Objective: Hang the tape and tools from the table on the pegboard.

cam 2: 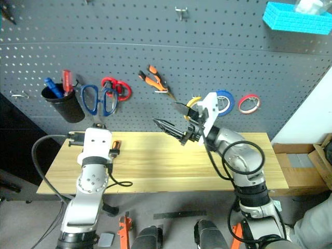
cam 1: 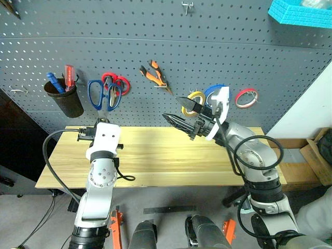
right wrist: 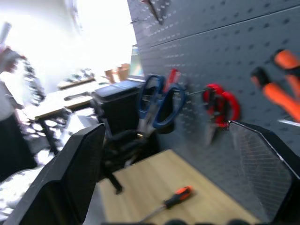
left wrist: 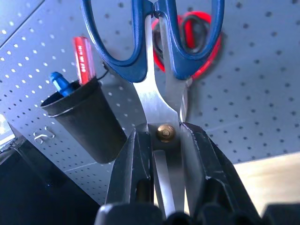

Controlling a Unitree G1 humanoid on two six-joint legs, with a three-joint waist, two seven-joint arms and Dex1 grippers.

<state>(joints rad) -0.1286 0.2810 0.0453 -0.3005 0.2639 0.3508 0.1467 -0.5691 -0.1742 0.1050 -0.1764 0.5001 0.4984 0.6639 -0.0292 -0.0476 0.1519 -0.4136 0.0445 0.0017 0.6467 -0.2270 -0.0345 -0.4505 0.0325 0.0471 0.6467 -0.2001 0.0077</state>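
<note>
While the left claw (left wrist: 161, 154) is clamped at the pivot of the blue scissors (cam 1: 101, 96), their long axis is held upright, handles up in front of the pegboard (cam 1: 155, 46), beside the red scissors (cam 1: 116, 83). Right claw (cam 1: 181, 115) is spread, empty.

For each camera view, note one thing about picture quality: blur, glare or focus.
Right wrist view: background blown out white, pliers smeared. Left wrist view: blue scissors and left gripper sharp up close, black cup softer. Head views: evenly lit, pegboard rows bow slightly; right gripper crisp.
</note>
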